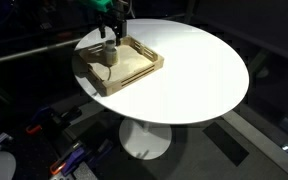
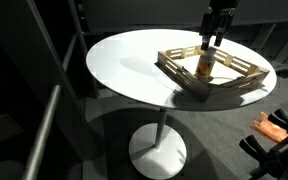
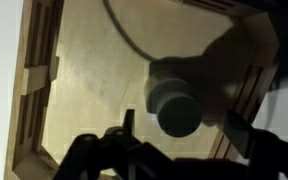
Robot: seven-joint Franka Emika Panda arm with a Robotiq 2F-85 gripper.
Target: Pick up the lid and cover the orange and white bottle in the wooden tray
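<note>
The wooden tray (image 1: 142, 72) (image 2: 236, 84) sits near the table's edge in both exterior views. The orange and white bottle (image 1: 111, 55) (image 2: 205, 66) stands upright inside it. My gripper (image 1: 111, 38) (image 2: 216, 40) hangs straight above the bottle. In the wrist view the bottle's round top (image 3: 177, 108) lies in shadow between the two fingers of my gripper (image 3: 181, 123). The fingers are spread wide and touch nothing. I cannot pick out the lid as a separate thing, and I cannot tell whether it rests on the bottle.
The round white table (image 1: 199, 75) (image 2: 124, 60) stands on a single pedestal. The tray's slatted walls (image 3: 39, 75) rise close around the bottle. A thin shadow (image 3: 124, 30) crosses the tray floor in the wrist view. The surroundings are dark, with clutter on the floor (image 2: 274, 130).
</note>
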